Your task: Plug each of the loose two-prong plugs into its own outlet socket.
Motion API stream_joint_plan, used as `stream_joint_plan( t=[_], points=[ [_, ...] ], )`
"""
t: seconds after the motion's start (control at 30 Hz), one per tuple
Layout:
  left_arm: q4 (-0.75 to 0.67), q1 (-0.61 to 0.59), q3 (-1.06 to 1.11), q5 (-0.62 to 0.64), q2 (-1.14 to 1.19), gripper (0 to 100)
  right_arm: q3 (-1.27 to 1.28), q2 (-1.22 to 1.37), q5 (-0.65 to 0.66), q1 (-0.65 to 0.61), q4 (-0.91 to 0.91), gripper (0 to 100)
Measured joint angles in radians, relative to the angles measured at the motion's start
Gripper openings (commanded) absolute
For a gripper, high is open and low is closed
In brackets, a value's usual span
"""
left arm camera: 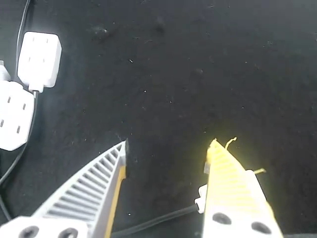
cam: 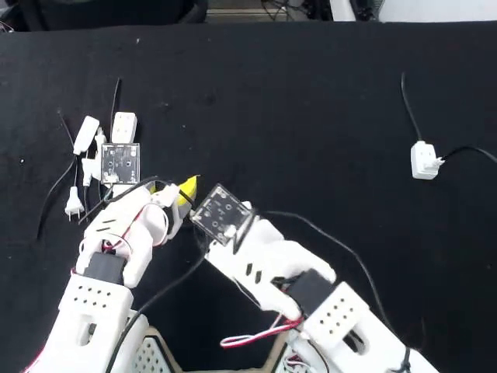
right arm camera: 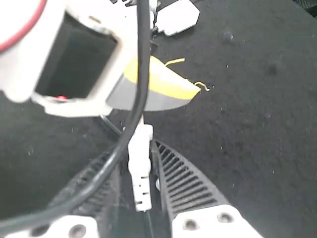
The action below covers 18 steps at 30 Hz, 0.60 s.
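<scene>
Several white outlet blocks lie at the table's left, among them a square outlet point(cam: 124, 126) and a longer outlet point(cam: 85, 134). A loose two-prong plug point(cam: 74, 203) on a black cord rests just below them. In the left wrist view two outlet blocks point(left arm camera: 38, 54) point(left arm camera: 12, 114) lie off to one side of my open left gripper point(left arm camera: 168, 144); nothing sits between its grey and yellow fingers. My right gripper point(right arm camera: 141, 151) is shut on a small white plug point(right arm camera: 140, 168) whose black cord point(right arm camera: 141, 59) runs away from it. The left arm's yellow finger point(right arm camera: 158, 82) is close ahead of it.
A separate white outlet point(cam: 423, 159) with a black cord lies far right. Black cords point(cam: 50, 190) trail around the left cluster. Both arms crowd together at the lower centre, with the yellow finger point(cam: 186, 189) beside the right gripper's tip. The black table point(cam: 311, 93) is bare at the back.
</scene>
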Motion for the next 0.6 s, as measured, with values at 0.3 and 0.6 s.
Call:
stream_joint_plan(
  t=[0.3,0.6],
  points=[
    [-0.003,0.002,-0.005,0.000,-0.002,26,0.003,-0.051,-0.103,0.008,0.002,1.1],
    [-0.012,0.002,-0.005,0.000,-0.002,26,0.003,-0.051,-0.169,0.008,0.002,1.1]
  ],
)
